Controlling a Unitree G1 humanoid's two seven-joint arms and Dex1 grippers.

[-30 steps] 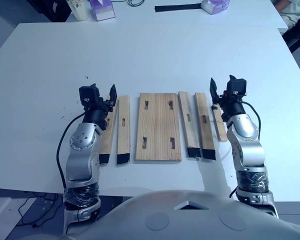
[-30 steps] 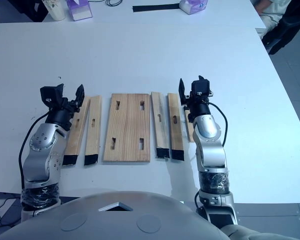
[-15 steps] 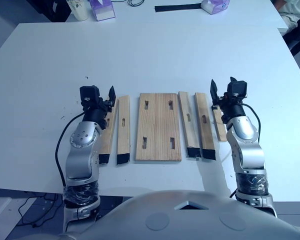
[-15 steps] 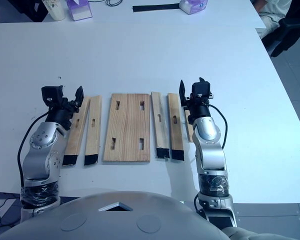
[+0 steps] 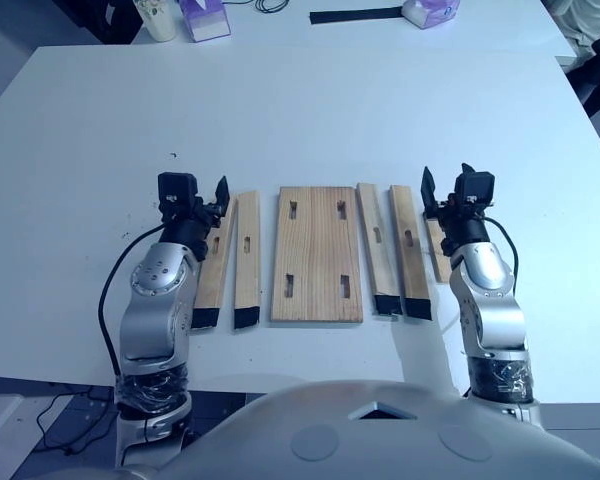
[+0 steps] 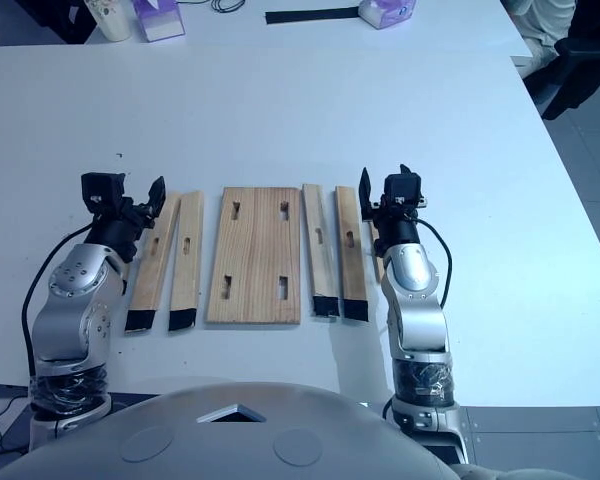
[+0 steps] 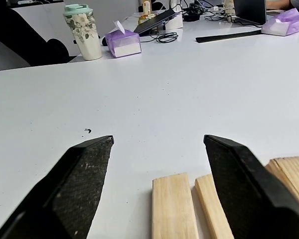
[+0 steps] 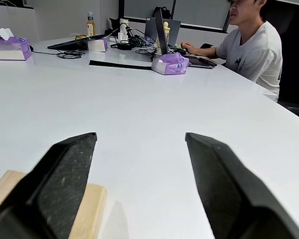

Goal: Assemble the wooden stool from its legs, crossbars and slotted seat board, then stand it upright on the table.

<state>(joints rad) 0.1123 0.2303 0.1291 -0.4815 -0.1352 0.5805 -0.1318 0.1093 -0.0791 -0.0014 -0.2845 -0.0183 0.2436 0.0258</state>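
The left gripper hangs with its jaws released and nothing between the fingers. The right gripper is spread the same way, also holding nothing.

All the stool parts lie flat and unjoined on the white table. The slotted seat board lies midway between the 2 sets of jaws, with 4 slots in it. 2 legs lie just beside the board on the left gripper's side, the outer one running under those jaws. 2 more legs lie on the right gripper's side, and a short crossbar lies beneath the right jaws, partly hidden by the arm.

The left wrist view adds what the head views lose: 2 leg ends in the gap between the jaws, 1 partly behind a finger. Far beyond the jaws stand a patterned cup, a purple tissue box and a black strip. The right wrist view shows a pale wood end against 1 finger's inner edge, and which piece it is I cannot tell. Print on the boxes is too small to read.
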